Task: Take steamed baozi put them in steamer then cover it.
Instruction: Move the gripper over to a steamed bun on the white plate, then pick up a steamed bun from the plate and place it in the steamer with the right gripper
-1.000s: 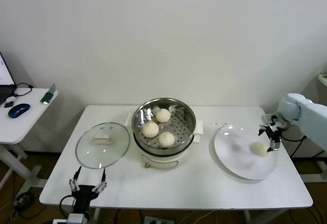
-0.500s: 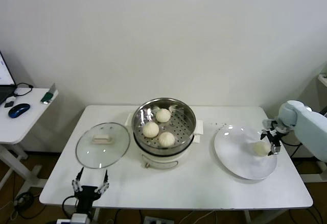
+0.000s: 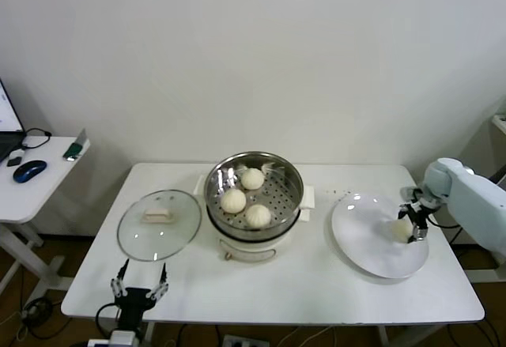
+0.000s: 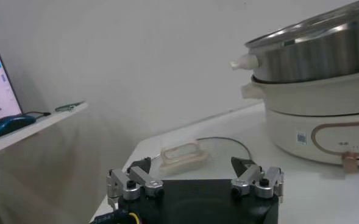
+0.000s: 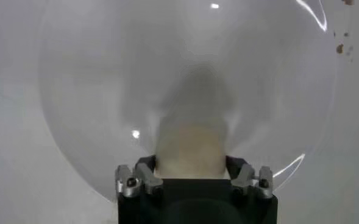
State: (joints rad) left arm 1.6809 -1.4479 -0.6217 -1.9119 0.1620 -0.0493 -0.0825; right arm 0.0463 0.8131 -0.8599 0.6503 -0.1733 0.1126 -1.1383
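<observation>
The right pincer (image 3: 413,226) is down on the white plate (image 3: 364,244) with its two fingers closing on the last bun (image 5: 191,143). Three buns (image 3: 245,196) sit in the shiny steamer (image 3: 253,197). The glass cover (image 3: 159,224) lies flat on the surface (image 3: 316,284) beside it. The left pincer (image 3: 138,288) waits wide open near the front edge.

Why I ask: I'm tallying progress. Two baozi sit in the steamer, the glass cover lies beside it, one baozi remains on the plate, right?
Not two: the head view shows three baozi in the steamer. The cover beside it and one baozi on the plate are right.
</observation>
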